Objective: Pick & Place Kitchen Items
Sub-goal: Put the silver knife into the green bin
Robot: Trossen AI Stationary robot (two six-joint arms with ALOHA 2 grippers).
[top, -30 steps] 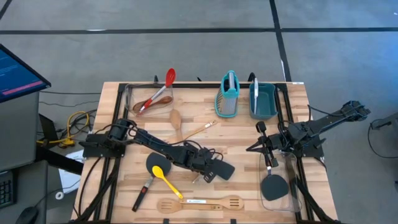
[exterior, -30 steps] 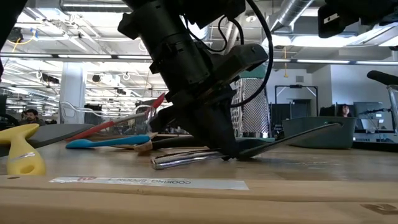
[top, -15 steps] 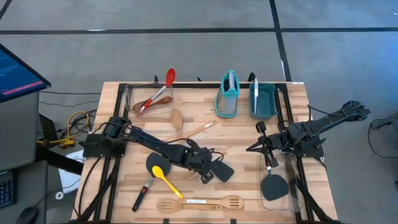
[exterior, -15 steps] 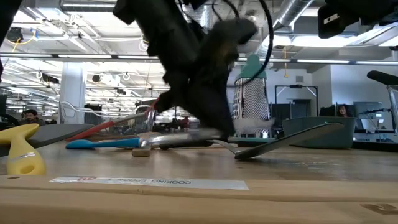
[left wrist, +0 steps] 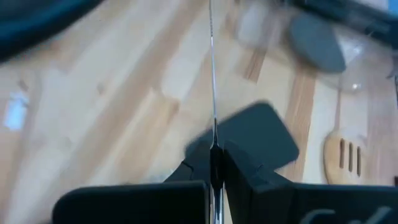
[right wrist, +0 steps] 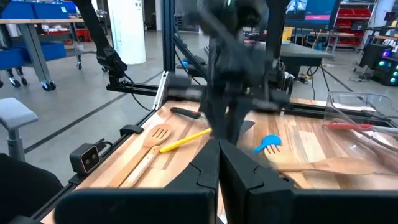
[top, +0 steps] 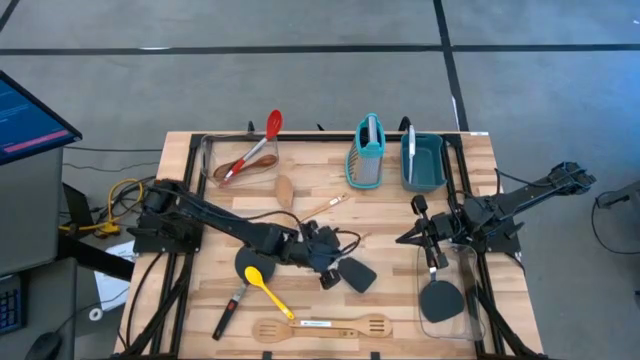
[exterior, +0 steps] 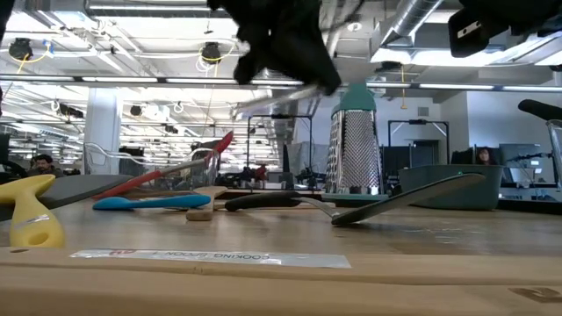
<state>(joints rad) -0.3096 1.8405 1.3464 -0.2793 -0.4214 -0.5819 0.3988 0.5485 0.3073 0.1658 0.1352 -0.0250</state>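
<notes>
Left end effector (top: 322, 243): from my remote seat I see it raised over the middle of the slatted wooden desk (top: 390, 215), fingers pressed together on a thin metal utensil (left wrist: 211, 74); in the low view the piece (exterior: 279, 95) hangs blurred in the air, and I cannot tell what kind of cutlery it is.
Right end effector (top: 404, 239): it waits near the desk's right edge, fingers pressed together, holding nothing I can see.
Black flat spatula (top: 356, 273): it lies on the desk just beside the left end effector, below the lifted metal piece.
Yellow plastic spoon (top: 266, 286): it rests near the front, next to a second black spatula with a round head (top: 242, 274).
Wooden slotted spatula (top: 320, 327): it lies along the front edge, a white label on its handle.
Wooden spoon (top: 303, 201): it lies mid-desk, behind the left arm.
Teal box grater (top: 367, 154): it stands upright at the back, just beside the teal rectangular bin (top: 425, 163), where a white-handled utensil (top: 409, 152) rests on the bin's left side.
Clear container at back left (top: 212, 152): it holds a red-headed spoon (top: 256, 143) and a wooden utensil (top: 246, 166).
Clear container at front right (top: 445, 298): it holds a dark round-headed spatula (top: 439, 290).
</notes>
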